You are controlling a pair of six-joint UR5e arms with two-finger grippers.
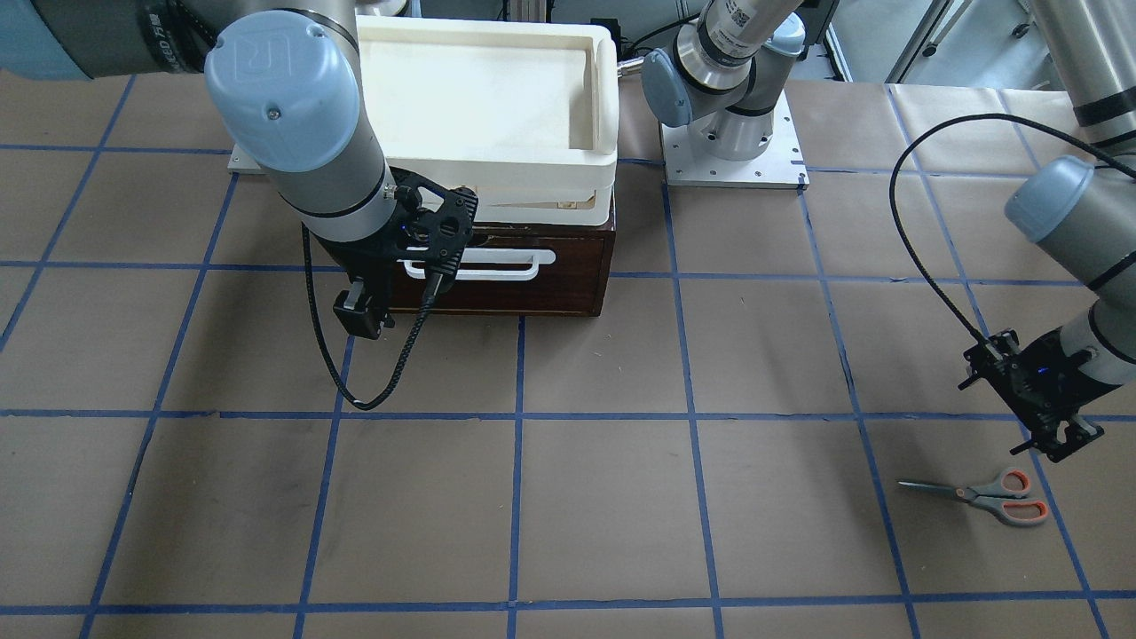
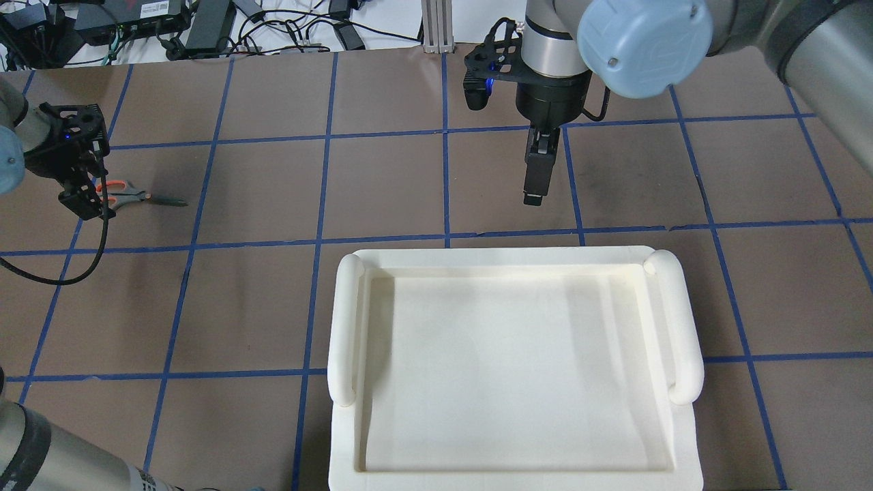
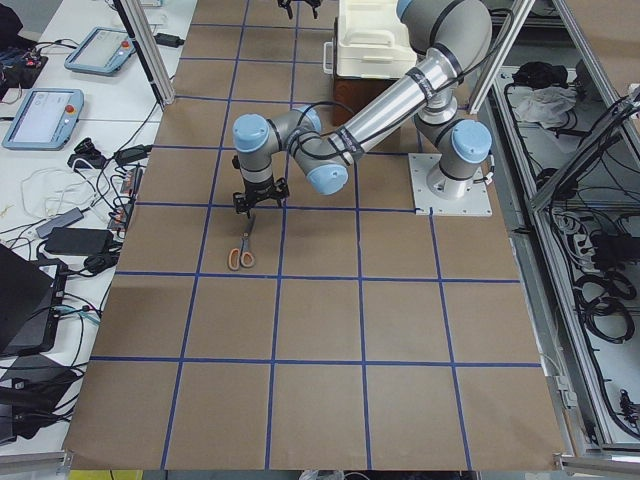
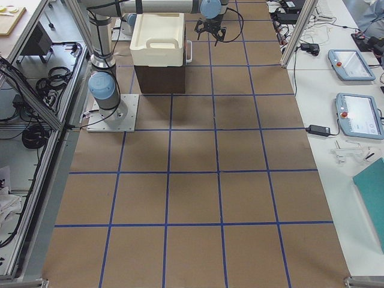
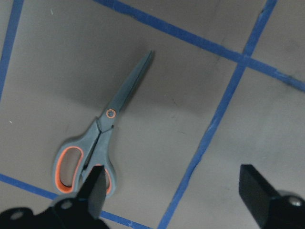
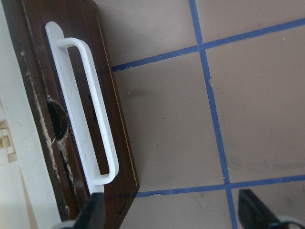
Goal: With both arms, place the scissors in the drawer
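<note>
The scissors [image 1: 985, 497] lie flat and closed on the brown paper, grey handles with orange inner loops. My left gripper [image 1: 1056, 441] hovers well above and beside the handles, open and empty. In the left wrist view the scissors [image 5: 100, 143] lie by the left fingertip [image 5: 93, 191], not between the jaws. The dark brown drawer [image 1: 568, 297] is shut, its white bar handle [image 1: 484, 264] facing out. My right gripper [image 1: 362, 318] hangs open in front of the handle's end. The right wrist view shows the handle [image 6: 86, 109] apart from the fingertips [image 6: 93, 210].
A white foam tray [image 1: 603, 98] sits on top of the drawer's box and hides it from overhead [image 2: 682, 320]. The arm base plates [image 1: 732, 160] stand behind it. The blue-taped paper table [image 1: 603, 497] lies between drawer and scissors.
</note>
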